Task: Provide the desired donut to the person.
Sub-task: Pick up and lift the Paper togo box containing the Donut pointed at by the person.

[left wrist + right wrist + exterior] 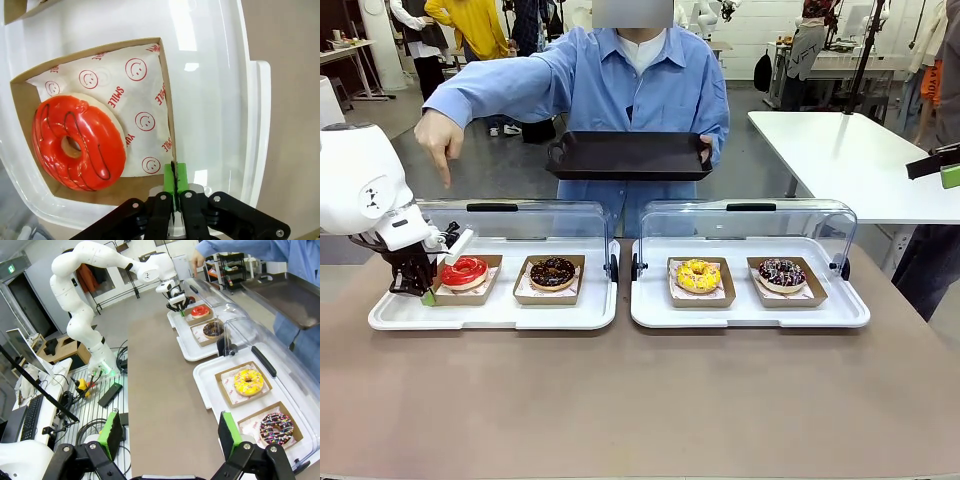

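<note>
My left gripper (174, 170) pinches the red donut (77, 142) by its cardboard tray (110, 196).
The donut lies flat, hole up, on the left white tray (500, 312); my right gripper (170, 432) gapes wide; beyond, the person's hand (438, 135) points down at it.

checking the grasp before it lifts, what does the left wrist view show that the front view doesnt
Left wrist view: the left tool has its green pads pinched shut on the side wall of the cardboard tray, next to the smile-print paper.

Front view: the person's hand points down above the left end of the display. Their other hand holds a black tray. Also on display are a chocolate donut, a yellow donut and a sprinkled donut.

Both: the red donut in its cardboard tray, on the white tray.
</note>
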Robot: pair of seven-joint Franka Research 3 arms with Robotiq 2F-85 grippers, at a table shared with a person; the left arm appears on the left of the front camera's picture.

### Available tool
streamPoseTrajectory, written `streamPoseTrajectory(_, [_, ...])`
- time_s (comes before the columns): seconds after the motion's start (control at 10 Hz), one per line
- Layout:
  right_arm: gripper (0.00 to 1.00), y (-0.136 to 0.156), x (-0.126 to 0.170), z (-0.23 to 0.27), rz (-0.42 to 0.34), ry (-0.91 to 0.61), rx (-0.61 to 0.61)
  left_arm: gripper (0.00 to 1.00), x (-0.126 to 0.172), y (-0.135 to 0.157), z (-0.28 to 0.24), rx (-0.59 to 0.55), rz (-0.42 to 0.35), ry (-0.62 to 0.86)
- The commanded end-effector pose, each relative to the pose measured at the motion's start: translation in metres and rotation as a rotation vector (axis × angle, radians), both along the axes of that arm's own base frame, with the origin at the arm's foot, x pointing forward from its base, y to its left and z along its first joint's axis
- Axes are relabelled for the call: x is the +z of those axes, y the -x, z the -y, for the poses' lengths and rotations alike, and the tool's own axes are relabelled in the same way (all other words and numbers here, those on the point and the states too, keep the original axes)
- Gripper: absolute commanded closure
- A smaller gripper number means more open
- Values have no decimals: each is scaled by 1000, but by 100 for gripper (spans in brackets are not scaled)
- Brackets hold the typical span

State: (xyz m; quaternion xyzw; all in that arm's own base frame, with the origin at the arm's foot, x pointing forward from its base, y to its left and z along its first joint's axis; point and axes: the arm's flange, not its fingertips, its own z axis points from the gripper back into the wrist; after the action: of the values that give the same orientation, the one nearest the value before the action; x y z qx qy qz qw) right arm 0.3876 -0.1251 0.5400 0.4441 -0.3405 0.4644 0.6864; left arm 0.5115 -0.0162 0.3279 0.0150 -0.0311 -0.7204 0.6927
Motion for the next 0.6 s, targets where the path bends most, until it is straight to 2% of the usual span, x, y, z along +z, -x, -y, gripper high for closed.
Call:
streamPoseTrajectory(0.0, [0, 0, 0, 0, 1, -6, 3, 100, 4, 1, -1, -17, -1, -24])
streamPoseTrajectory(0.1, [0, 0, 0, 0, 1, -6, 3, 100, 5, 9, -3, -16, 13, -22])
streamPoseTrajectory(0.3, [0, 0, 0, 0, 1, -6, 3, 100, 14, 7, -4, -39, 12, -24])
streamPoseTrajectory(0.4, [0, 0, 0, 0, 1, -6, 3, 100, 22, 17, -2, -51, -6, -28])
streamPoseTrajectory(0.5, [0, 0, 0, 0, 1, -6, 3, 100, 36, 41, 0, -27, -45, -37])
